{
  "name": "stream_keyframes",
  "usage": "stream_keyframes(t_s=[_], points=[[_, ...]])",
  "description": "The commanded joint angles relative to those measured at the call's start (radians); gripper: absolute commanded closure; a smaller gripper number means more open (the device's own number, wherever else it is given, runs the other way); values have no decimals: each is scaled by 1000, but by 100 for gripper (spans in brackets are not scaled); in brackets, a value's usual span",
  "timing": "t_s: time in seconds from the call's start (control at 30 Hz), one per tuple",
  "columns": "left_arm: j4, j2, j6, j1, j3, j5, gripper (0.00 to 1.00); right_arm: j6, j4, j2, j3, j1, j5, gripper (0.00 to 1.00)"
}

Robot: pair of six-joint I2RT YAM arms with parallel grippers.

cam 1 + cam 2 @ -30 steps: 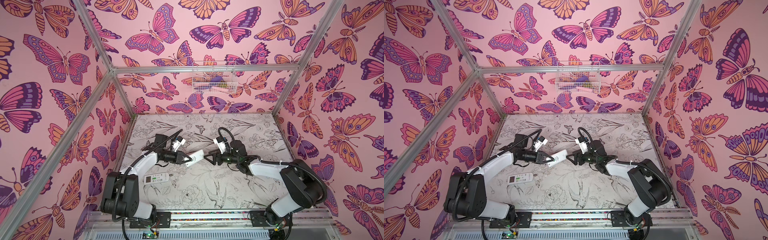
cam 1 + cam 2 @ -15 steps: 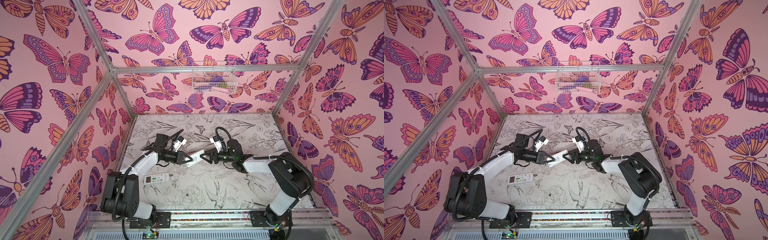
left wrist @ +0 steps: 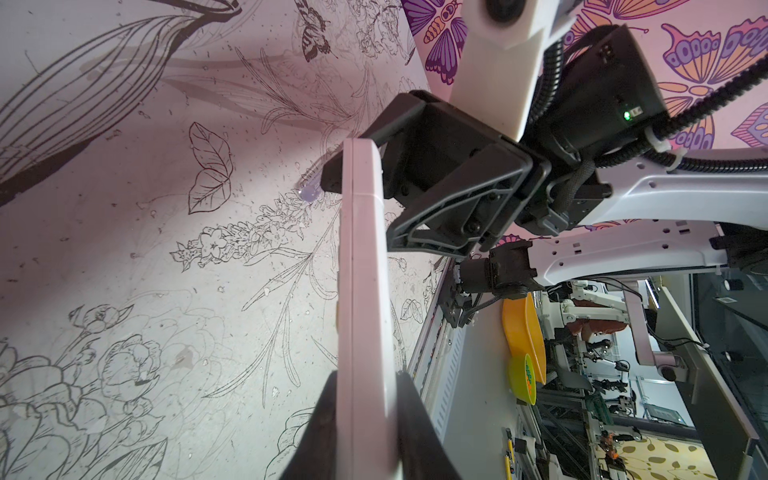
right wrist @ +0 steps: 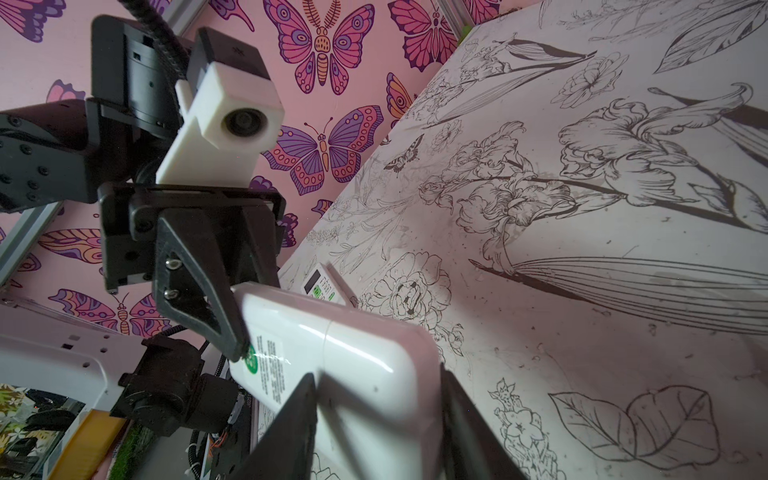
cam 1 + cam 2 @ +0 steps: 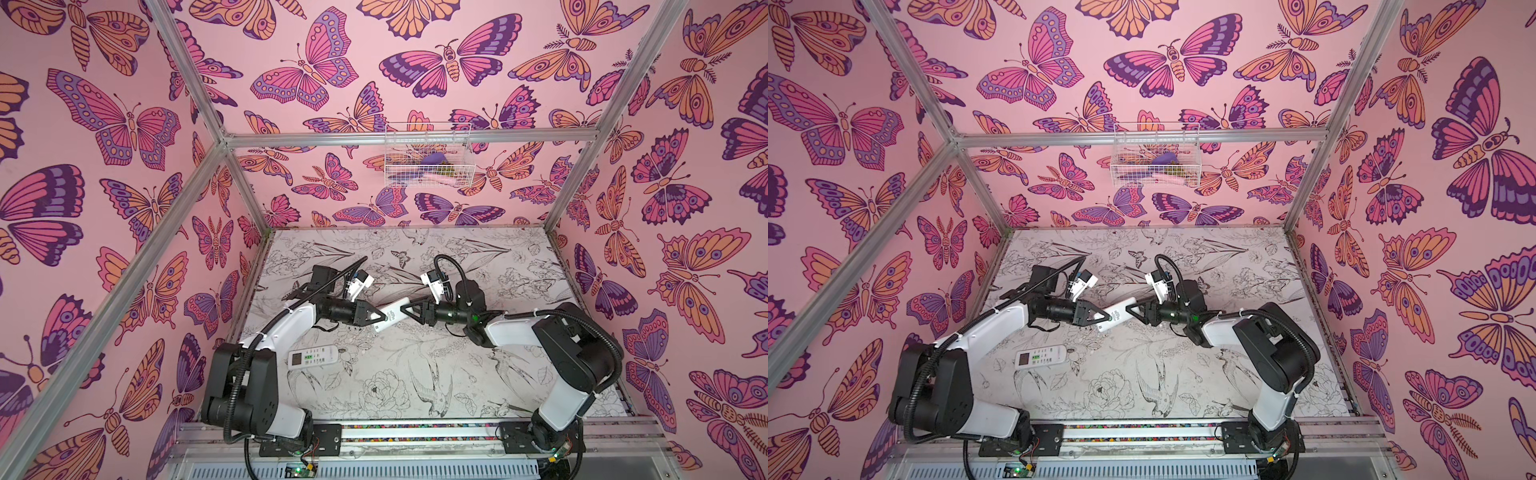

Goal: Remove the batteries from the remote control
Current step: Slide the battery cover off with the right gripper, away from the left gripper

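Nearest the arm bases: second remote [image 5: 313,357] is lying face up on the table [image 5: 478,365], well apart from the action. Judging it parked while the other one is being worked on.

Mid-table, in the air: left end effector [image 5: 380,320] is pinching the remote [image 3: 361,270] by its two flat faces near one end. It is holding the remote clear of the table with the back turned toward the right arm. Likely reason: steadying the body while exposing the cover [image 4: 374,353].

Right end effector [image 4: 378,395] is straddling the opposite, cover end, one finger on either side. The wrist view is steep, so I cannot tell whether the fingers are pressing or merely flanking.

Batteries are not showing anywhere. The cover is looking seated, so they are presumably sitting inside the remote. Unloading judged barely begun.

Farthest: wire basket [image 5: 395,166] is hanging on the back wall, playing no part.
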Motion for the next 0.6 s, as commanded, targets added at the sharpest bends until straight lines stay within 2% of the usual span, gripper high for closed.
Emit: stream_keyframes(t_s=[0.0,0.27,0.4,0.57], points=[[-11,-2,15,-14,29,31,100,-10,22,-3,-7,8,21,58],[-17,8,27,-26,35,28,100,-55,-37,-20,-9,3,27,66],[-27,16,18,-26,43,17,100,-46,-61,-22,3,-3,19,66],[-33,17,9,-33,41,-71,100,-64,-83,-28,-2,-3,18,66]])
